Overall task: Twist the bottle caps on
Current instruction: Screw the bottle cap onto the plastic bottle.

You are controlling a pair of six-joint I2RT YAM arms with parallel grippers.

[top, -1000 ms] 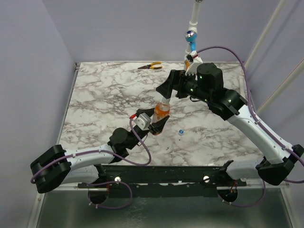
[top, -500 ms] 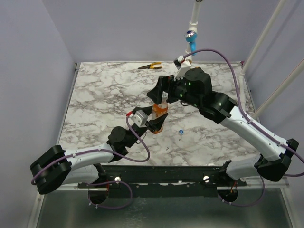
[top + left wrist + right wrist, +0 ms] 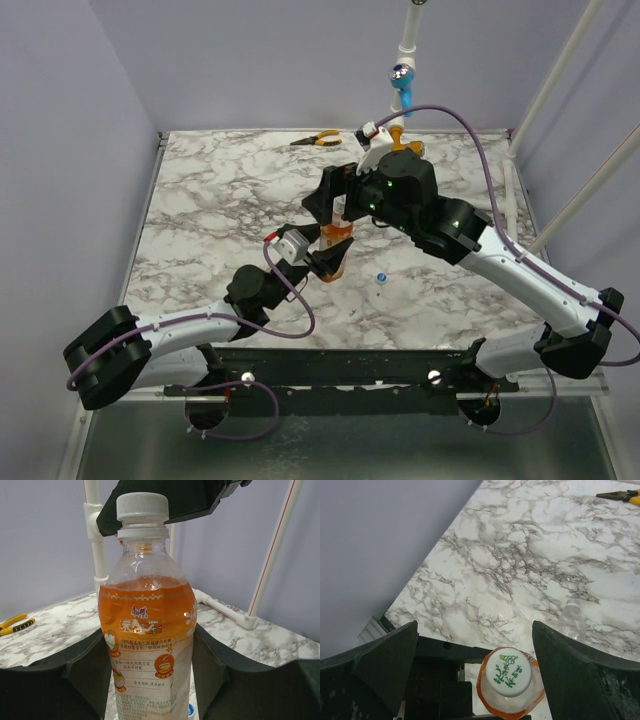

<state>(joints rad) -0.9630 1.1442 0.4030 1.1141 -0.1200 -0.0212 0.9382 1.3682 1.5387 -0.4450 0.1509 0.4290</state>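
The bottle (image 3: pixel 147 630), clear with orange drink and a printed label, stands upright with my left gripper (image 3: pixel 150 680) shut on its lower body. The whitish cap (image 3: pixel 142 507) sits on its neck. From above I see the cap's green print (image 3: pixel 507 674). My right gripper (image 3: pixel 475 650) hangs open above the cap, its fingers (image 3: pixel 380 665) wide on either side and apart from it. In the top view the bottle (image 3: pixel 337 238) is mid-table under the right gripper (image 3: pixel 335 198), held by the left gripper (image 3: pixel 325 258). The blue cap (image 3: pixel 381 277) lies on the marble to the right.
Yellow-handled pliers (image 3: pixel 318 139) lie at the table's far edge. A white pipe with a blue valve handle (image 3: pixel 401 75) rises behind the table, and white pipes (image 3: pixel 270 555) run along the right side. Something clear and faint (image 3: pixel 571 615) lies on the marble beyond the bottle.
My right arm has swung left and toward the near edge, bringing its open gripper over the bottle's cap. The left gripper and bottle barely moved.
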